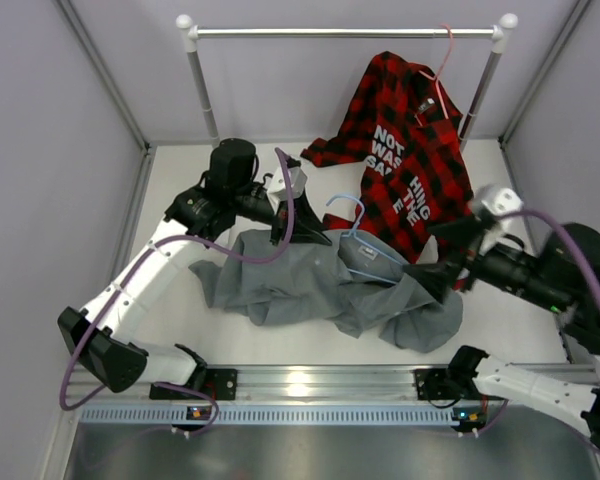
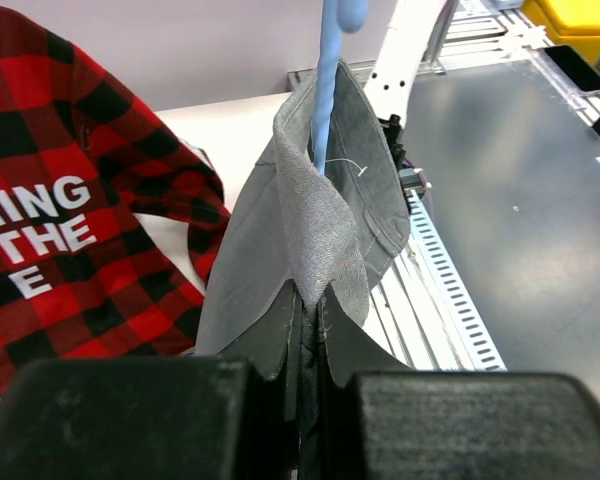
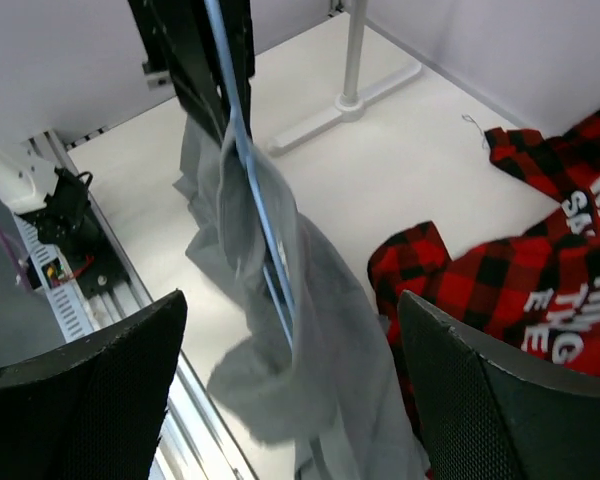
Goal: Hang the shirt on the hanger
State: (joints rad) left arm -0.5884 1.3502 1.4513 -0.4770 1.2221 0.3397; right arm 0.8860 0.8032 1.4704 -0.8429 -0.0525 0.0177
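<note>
The grey shirt lies crumpled on the white table in front of both arms. My left gripper is shut on a fold of it, lifting that part; the pinched grey fabric rises from between the jaws. The light-blue hanger sits partly inside the shirt, with its hook sticking out. The hanger's wire runs up just behind the pinched fold. My right gripper stands open at the shirt's right end. In the right wrist view the shirt and hanger wire hang between its wide-apart fingers, which touch neither.
A red-and-black plaid shirt hangs from a pink hanger on the clothes rail at the back and trails onto the table beside the grey shirt. The rail's posts stand at the back. A metal rail runs along the near edge.
</note>
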